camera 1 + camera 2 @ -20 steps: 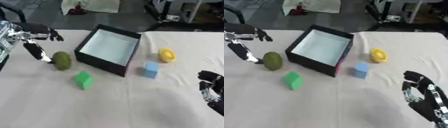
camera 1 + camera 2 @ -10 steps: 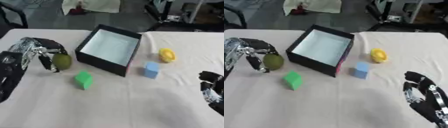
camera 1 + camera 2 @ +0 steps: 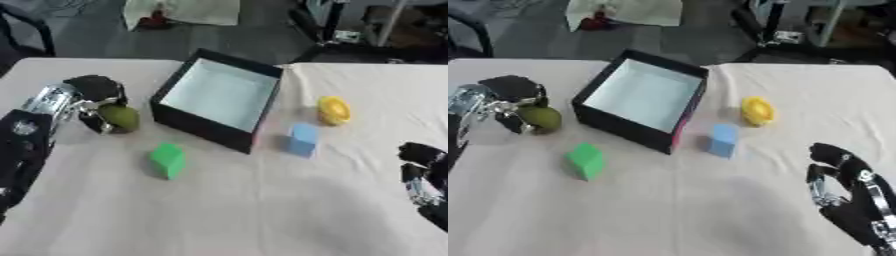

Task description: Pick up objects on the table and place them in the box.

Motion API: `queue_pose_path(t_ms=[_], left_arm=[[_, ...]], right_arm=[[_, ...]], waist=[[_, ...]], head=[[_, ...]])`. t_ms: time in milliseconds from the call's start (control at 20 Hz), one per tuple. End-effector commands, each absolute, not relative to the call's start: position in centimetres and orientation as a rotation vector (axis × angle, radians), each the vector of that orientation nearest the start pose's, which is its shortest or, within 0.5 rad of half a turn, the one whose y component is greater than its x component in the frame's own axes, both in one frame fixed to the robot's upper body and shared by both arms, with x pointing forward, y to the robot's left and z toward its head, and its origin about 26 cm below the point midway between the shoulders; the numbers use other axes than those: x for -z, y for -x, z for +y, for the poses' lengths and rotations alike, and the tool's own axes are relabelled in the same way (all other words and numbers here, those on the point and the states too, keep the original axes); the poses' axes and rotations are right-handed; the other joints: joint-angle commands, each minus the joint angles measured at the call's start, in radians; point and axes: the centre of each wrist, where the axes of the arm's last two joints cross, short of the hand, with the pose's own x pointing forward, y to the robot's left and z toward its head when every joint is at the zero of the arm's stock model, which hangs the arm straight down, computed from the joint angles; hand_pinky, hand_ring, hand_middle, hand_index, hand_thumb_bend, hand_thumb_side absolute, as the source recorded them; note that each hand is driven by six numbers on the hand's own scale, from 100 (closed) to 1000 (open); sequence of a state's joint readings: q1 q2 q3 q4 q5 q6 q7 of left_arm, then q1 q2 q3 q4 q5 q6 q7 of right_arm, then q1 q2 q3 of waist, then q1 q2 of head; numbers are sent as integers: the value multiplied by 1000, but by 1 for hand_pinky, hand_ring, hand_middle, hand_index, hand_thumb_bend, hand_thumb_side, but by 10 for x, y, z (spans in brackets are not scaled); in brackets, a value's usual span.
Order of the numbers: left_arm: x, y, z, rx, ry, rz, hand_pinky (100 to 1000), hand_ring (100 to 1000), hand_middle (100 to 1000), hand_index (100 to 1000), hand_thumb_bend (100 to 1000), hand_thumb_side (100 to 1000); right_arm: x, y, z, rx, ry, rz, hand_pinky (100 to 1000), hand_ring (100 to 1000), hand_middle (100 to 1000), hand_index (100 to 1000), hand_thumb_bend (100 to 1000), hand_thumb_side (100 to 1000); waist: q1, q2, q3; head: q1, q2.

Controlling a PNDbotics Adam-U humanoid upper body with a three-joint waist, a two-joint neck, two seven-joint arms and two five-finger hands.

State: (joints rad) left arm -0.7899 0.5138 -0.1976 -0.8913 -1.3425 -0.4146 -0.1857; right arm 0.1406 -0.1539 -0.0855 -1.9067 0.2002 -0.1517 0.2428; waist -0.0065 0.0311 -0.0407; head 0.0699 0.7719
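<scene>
We see the left hand (image 3: 90, 92) curling its fingers around the olive-green fruit (image 3: 119, 118), probably to lift it into the empty box (image 3: 219, 94) just beside, while the right hand (image 3: 846, 182) rests relaxed at the lower right.

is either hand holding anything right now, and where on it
The left hand curls over the olive-green fruit, fingers on its top and left side. The right hand holds nothing.

Probably a lab: cloth-covered table (image 3: 262, 210), grey floor (image 3: 96, 35), metal equipment stands (image 3: 337, 20) behind.
</scene>
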Motion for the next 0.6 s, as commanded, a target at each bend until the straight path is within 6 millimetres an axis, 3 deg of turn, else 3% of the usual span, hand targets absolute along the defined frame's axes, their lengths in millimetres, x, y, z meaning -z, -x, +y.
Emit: queue_pose_path(t_ms=[50,200,350,450,600], left_arm=[[-178,-455,340,1831,-1318,-1260,500,332,305,419,100,100],[-220,-454,331,1733,-1432,-1400,513,334,311,428,100,100],[-251,-457,308,1666,-1473,-1556,508,335,311,430,100,100],[-258,-460,288,1654,-1441,-1641,512,342,319,439,100,100],[-250,-468,249,1698,-1334,-1728,524,358,335,454,100,100]], right_arm=[[-59,-237,-301,-478,232,-1849,790,834,782,837,100,433],[-58,-236,-302,-478,233,-1846,790,834,782,837,100,428],[-57,-236,-302,-481,230,-1841,790,834,782,838,100,431],[-57,-236,-301,-481,227,-1841,790,834,782,838,100,431],[-56,-236,-300,-482,219,-1839,790,834,782,837,100,430]], waist=[[8,-20,1],[8,-22,5],[8,-24,6],[7,-24,5],[5,-23,1]], head=[[4,-2],[8,-2],[18,-2],[25,-2],[26,-2]])
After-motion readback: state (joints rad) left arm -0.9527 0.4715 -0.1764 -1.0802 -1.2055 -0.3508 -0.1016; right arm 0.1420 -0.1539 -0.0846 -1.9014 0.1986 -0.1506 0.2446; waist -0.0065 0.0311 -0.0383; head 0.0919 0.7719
